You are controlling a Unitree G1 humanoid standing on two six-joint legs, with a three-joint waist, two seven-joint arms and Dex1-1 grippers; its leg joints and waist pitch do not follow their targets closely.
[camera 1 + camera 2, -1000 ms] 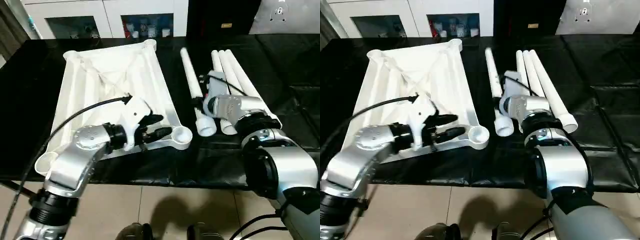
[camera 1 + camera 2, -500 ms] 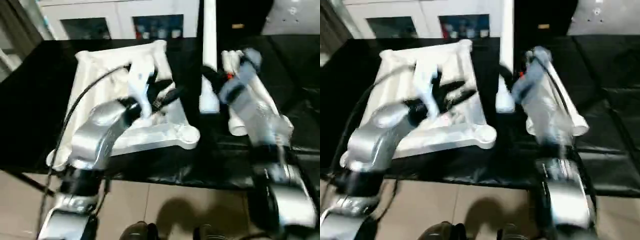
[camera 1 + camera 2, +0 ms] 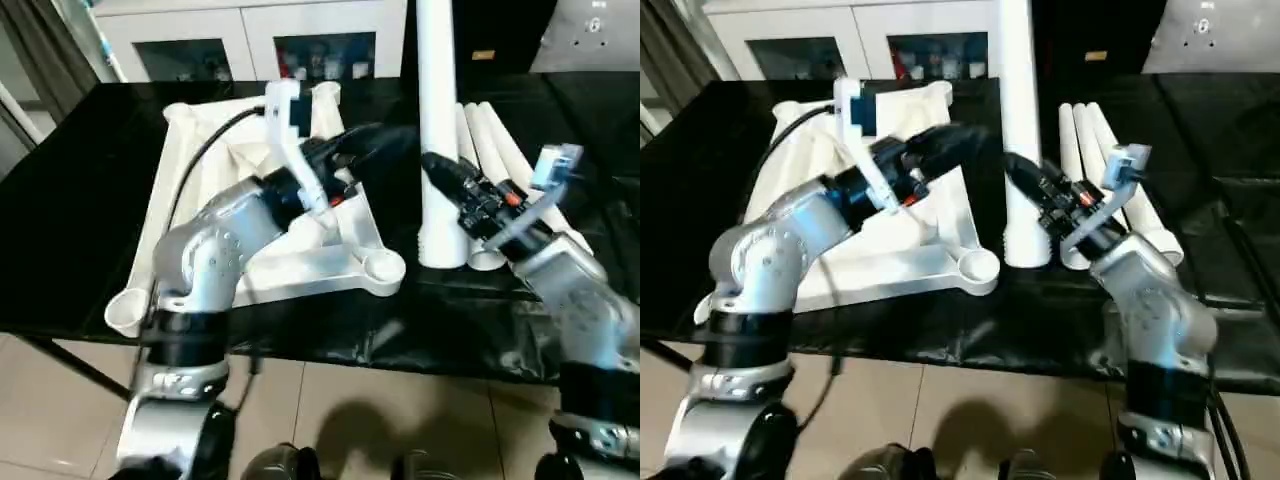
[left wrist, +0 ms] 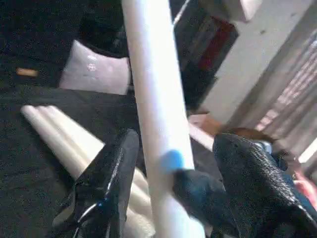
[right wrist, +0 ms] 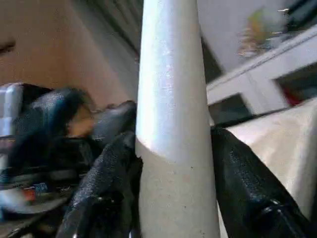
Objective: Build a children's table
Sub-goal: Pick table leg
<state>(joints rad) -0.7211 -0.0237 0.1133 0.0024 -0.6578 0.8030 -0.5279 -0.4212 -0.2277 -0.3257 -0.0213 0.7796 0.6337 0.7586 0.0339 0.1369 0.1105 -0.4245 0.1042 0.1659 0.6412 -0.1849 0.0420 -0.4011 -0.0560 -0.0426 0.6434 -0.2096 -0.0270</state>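
A second ago our right hand (image 3: 1025, 178) was down among the four white legs lying on the black table (image 3: 80, 200); now it has closed on one leg (image 3: 438, 130) and stood it upright, its wide end hanging just above the table surface, just beside the three remaining legs (image 3: 490, 150), which lie side by side as before. Our left hand (image 3: 375, 145), which earlier hovered low over the near corner of the white tabletop (image 3: 200, 160), has risen and reached across toward the upright leg; in its wrist view its two fingers (image 4: 106, 183) stand apart on either side of the leg without clearly pressing it. The tabletop lies upside down to the left of the upright leg, ribs showing, its near round socket (image 3: 383, 268) empty, and it has not shifted.
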